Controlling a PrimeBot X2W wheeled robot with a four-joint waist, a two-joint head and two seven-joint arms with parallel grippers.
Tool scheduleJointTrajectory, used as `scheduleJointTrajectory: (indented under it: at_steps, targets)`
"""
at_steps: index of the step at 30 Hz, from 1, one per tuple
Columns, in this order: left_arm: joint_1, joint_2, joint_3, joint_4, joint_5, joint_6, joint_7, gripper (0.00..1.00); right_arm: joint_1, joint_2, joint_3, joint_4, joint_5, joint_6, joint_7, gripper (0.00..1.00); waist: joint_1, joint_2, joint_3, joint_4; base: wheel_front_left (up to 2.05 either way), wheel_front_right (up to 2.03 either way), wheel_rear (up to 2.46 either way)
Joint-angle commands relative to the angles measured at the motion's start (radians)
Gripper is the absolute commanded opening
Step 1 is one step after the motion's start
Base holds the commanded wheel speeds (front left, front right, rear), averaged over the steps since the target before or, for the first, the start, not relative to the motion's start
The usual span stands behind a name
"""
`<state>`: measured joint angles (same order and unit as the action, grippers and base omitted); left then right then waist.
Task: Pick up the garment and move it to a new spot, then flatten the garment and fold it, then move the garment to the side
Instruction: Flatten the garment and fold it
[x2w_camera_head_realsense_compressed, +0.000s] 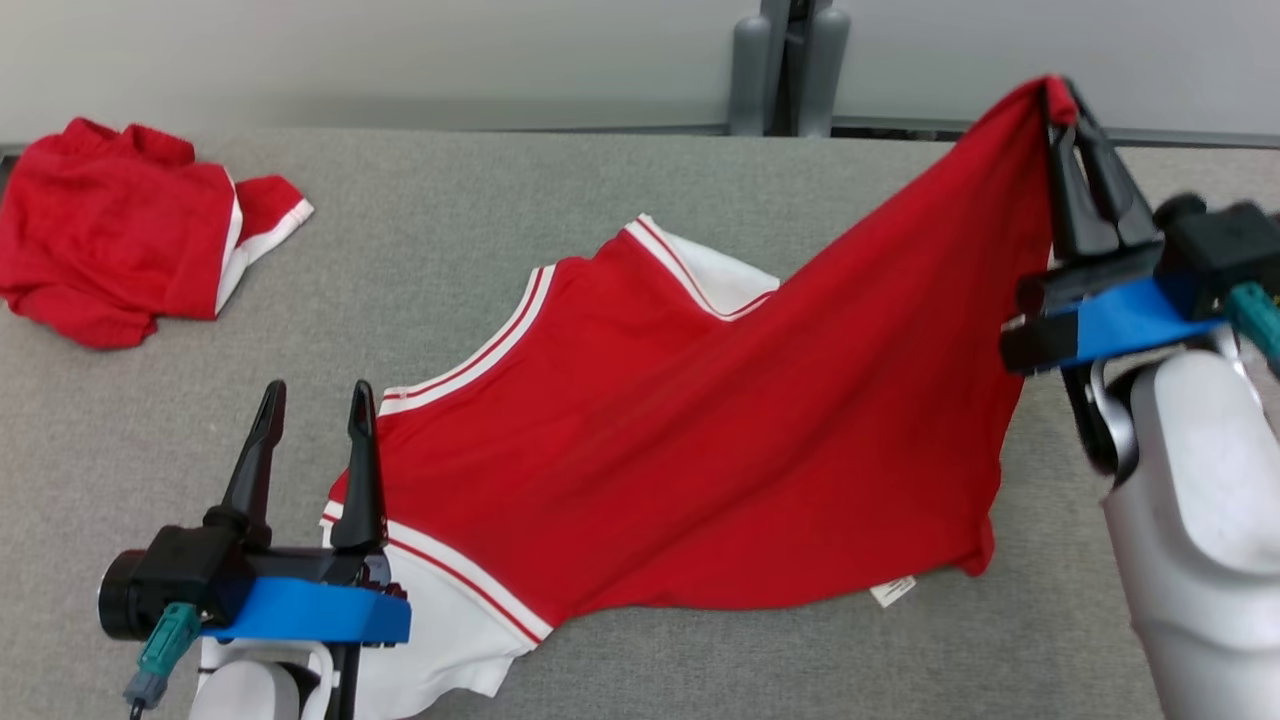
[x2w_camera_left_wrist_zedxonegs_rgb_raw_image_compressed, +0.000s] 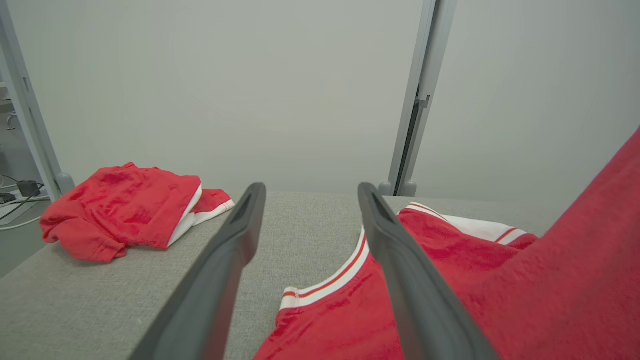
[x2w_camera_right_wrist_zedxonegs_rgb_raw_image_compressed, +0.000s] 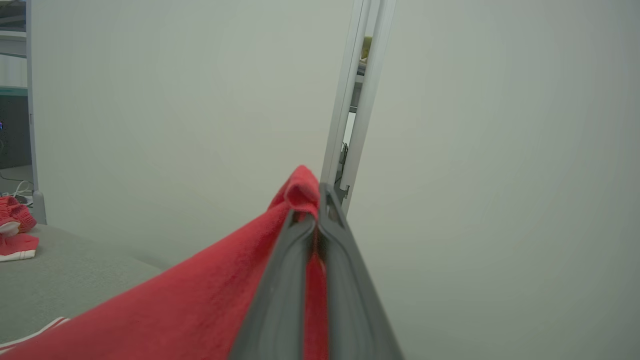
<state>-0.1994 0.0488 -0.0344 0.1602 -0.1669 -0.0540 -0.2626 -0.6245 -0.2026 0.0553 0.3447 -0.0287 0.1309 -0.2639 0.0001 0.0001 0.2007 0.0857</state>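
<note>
- right pincer (x2w_camera_head_realsense_compressed: 1062, 100) is closed tight on one corner of the garment (x2w_camera_head_realsense_compressed: 700, 420), held up above the desk (x2w_camera_head_realsense_compressed: 450, 200) at the far right
- in the right wrist view a strip of red cloth is pinched between the two fingers and a small bunch pokes over the tips
- garment is red and slopes down and left from the raised corner; the rest lies on the desk from centre to near left
- white trim with red stripes shows along its left edges; white fabric shows at the near-left end and at the far middle
- small white label (x2w_camera_head_realsense_compressed: 893, 590) sticks out from under the near edge, flat on the desk
- left pincer (x2w_camera_head_realsense_compressed: 318, 392) is at the near left with its fingers spread apart and nothing between them
- its right finger is over the garment's striped edge; cannot tell if it touches
- in the left wrist view bare desk shows in the gap between the fingers, with red cloth off to the right
- second garment (x2w_camera_head_realsense_compressed: 110, 230), red with white trim, lies crumpled at the desk's far left, well apart
- grey post (x2w_camera_head_realsense_compressed: 790, 60) and pale wall (x2w_camera_head_realsense_compressed: 400, 50) stand behind the desk's far edge
</note>
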Motion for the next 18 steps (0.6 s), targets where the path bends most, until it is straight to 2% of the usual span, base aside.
scheduleJointTrajectory:
  at_steps: [1,8,16,18]
  targets:
    - [-0.023,0.003,-0.011,-0.004,-0.008,0.005,-0.003,1.0,-0.055,-0.008,0.0,0.038,-0.007,0.0,0.0,0.0,-0.0001,-0.0001,0.037,0.028,0.0,0.0,0.0]
    - [-0.093,0.003,-0.072,-0.008,-0.038,0.02,-0.003,1.0,-0.252,-0.041,0.005,0.237,-0.034,0.0,-0.001,0.0,-0.0001,-0.0001,0.124,0.103,0.0,0.0,0.0]
    - [-0.129,0.003,-0.112,-0.014,-0.056,0.038,-0.003,1.0,-0.364,-0.052,-0.013,0.469,-0.068,0.0,-0.001,0.0,-0.0001,-0.0001,0.17,0.15,0.0,0.0,0.0]
    - [-0.129,0.003,-0.112,-0.015,-0.057,0.041,-0.003,1.0,-0.368,-0.05,-0.021,0.536,-0.075,0.0,0.0,0.72,-0.0001,-0.0001,0.172,0.15,0.0,0.0,0.0]
